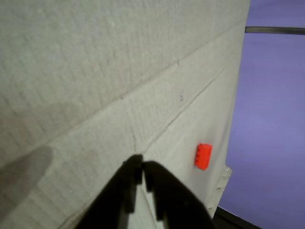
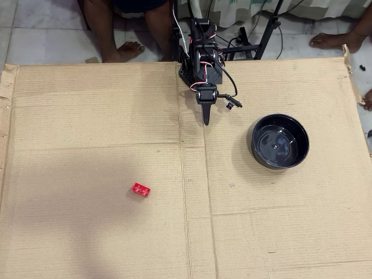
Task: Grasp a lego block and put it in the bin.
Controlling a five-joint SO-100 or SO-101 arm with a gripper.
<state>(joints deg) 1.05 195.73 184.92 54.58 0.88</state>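
Observation:
The lego block [image 2: 140, 189] is a tiny red studded brick lying on the cardboard, left of centre in the overhead view. The wrist view shows the lego block [image 1: 203, 156] to the right of my fingertips, beside a cardboard edge. The bin [image 2: 252, 143], a glossy black bowl, stands right of centre and looks empty; it is out of the wrist view. My gripper [image 2: 205, 119] hangs near the arm's base at the back, far from the block and left of the bin. In the wrist view the gripper [image 1: 142, 166] is shut with nothing between its dark fingers.
A large flat cardboard sheet [image 2: 87, 116] with fold creases covers the work area. The arm's base [image 2: 199, 52] and its cables sit at the back edge. People's bare feet [image 2: 125, 51] rest on the tiled floor behind it. In the wrist view a purple surface [image 1: 271, 119] lies beyond the cardboard's edge.

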